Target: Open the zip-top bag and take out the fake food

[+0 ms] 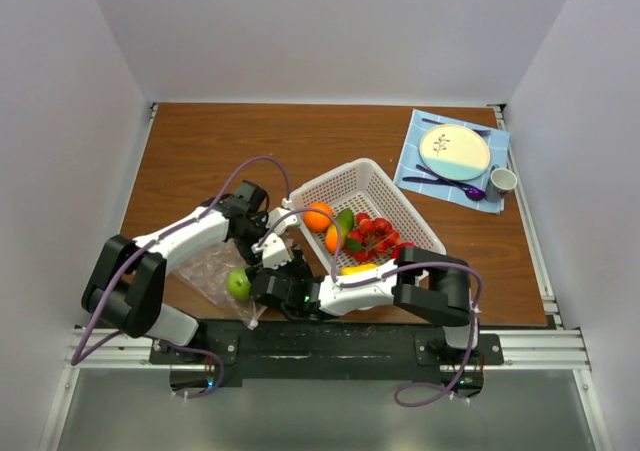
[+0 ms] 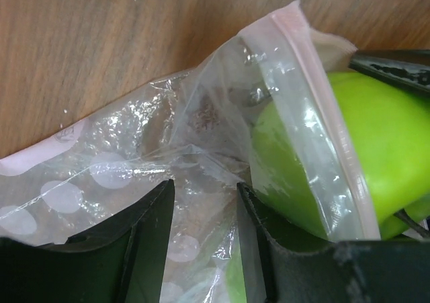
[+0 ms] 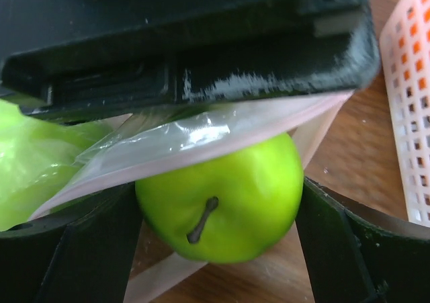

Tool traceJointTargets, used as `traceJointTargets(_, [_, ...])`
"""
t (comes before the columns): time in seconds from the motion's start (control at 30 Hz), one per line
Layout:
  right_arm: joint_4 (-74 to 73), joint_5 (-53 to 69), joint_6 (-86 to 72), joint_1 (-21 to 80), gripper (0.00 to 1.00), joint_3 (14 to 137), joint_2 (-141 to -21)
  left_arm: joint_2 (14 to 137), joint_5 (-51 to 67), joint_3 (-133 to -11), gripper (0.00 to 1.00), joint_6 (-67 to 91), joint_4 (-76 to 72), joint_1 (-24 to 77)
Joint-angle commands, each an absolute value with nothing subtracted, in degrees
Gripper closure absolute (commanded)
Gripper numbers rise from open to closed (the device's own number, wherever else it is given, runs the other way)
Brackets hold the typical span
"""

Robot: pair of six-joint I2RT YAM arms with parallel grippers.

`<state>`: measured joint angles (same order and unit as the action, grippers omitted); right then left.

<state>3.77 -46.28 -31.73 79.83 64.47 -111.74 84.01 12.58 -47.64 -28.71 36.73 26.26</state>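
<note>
Wood table carried the bag at near left, its crinkled film lying loose between the left gripper's parted jaws. At its pink-edged mouth sat a green apple, flanked by the right gripper's wide jaws; gripping or not, I could not tell. Other fruit lay in the basket, and a plate sat far right.

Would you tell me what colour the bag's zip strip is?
The zip strip is pale pink; the left wrist view shows it best.
</note>
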Motion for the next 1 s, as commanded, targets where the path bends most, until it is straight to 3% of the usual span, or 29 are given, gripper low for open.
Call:
traceJointTargets(0.0, [5.0, -44.7, -31.5, 79.5, 0.14, 68.4, -113.6, 81.3, 16.6, -46.4, 0.53, -31.1, 38.9, 27.0])
traceJointTargets(0.13, [4.1, -43.7, -33.8, 79.5, 0.24, 66.9, -113.1, 80.0, 13.1, -45.2, 0.55, -30.4, 36.7, 26.9])
traceJointTargets(0.27, [4.1, -43.8, -35.7, 79.8, 0.46, 63.5, -109.7, 79.4, 10.1, -43.9, 0.55, -29.2, 35.6, 26.8])
traceJointTargets(0.37, [3.6, -44.3, -35.4, 80.9, 0.56, 60.6, -104.2, 79.0, 9.5, -43.9, 0.56, -28.0, 34.5, 24.9])
traceJointTargets(0.53, [0.2, -46.6, -33.0, 85.2, 0.58, 59.5, -95.6, 81.5, 10.8, -45.8, 0.58, -28.3, 34.1, 16.9])
traceJointTargets(0.77, [-12.8, -54.5, -35.8, 86.0, 0.53, 58.6, -83.7, 77.9, 12.3, -47.4, 0.58, -27.8, 36.4, 16.0])
traceJointTargets(0.97, [-32.5, -59.1, -50.0, 78.0, 0.50, 58.6, -79.9, 69.1, 14.0, -59.9, 0.36, -27.1, 46.9, 15.3])
